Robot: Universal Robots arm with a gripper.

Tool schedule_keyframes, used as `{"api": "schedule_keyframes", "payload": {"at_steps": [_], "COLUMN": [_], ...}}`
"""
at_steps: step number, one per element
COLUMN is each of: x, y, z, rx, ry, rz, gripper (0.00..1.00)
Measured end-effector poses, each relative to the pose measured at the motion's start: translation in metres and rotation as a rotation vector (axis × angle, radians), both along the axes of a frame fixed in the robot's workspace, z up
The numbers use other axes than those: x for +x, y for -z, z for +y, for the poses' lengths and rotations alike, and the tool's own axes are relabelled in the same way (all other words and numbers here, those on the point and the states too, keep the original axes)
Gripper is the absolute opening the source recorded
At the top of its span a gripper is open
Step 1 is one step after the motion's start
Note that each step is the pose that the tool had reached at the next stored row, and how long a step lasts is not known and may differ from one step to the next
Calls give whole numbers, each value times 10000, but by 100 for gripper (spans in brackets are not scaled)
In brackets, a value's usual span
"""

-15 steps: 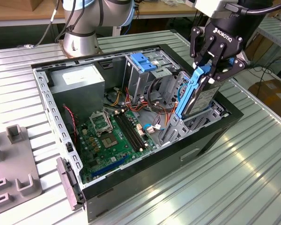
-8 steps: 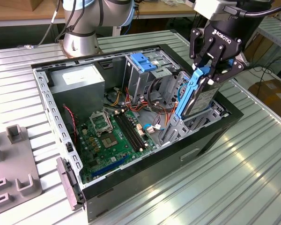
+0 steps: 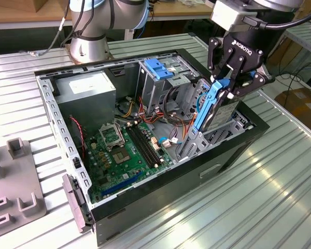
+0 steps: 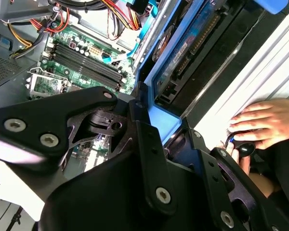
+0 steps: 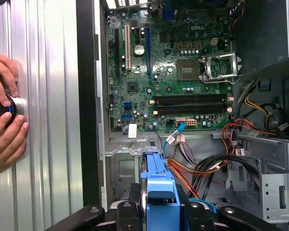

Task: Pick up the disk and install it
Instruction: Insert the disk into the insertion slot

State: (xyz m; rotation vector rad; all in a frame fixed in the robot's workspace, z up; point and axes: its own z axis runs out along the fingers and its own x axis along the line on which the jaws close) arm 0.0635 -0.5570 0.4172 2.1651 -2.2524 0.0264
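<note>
We count one disk [image 3: 224, 113], one pincer [image 3: 226, 87], one open computer case [image 3: 171, 199] holding one motherboard [image 3: 127, 150] and one power-supply box [image 3: 87, 89], one blue latch [image 3: 158, 67], and two hands [image 5: 6, 142] on the counter [image 3: 280, 174].

Gripper [image 3: 231, 87] bears white lettering — motherboard [image 5: 173, 82], a printed logo.

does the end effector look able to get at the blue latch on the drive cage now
Probably not to grasp it: the end effector is shut on the disk, so it has no free grip. The blue latch itself lies uncovered from above.
</note>
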Motion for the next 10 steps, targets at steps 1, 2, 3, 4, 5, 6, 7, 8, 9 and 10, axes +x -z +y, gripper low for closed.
{"api": "schedule_keyframes", "payload": {"at_steps": [1,2,3,4,5,6,7,8,9,10], "x": [0,0,0,0,0,0,0,0,0,0], "y": [13,36,48,63,81,94,114,136,166,190], "z": [0,-1,-2,-2,-2,-2,-3,-3,-4,-4], "rx": [0,1,0,0,1,1,0,0,0,-1], "ry": [0,0,0,0,0,0,0,0,0,0], "rz": [4,14,18,23,29,34,41,49,60,69], "gripper": [37,37,37,37,37,37,37,37,37,37]}}
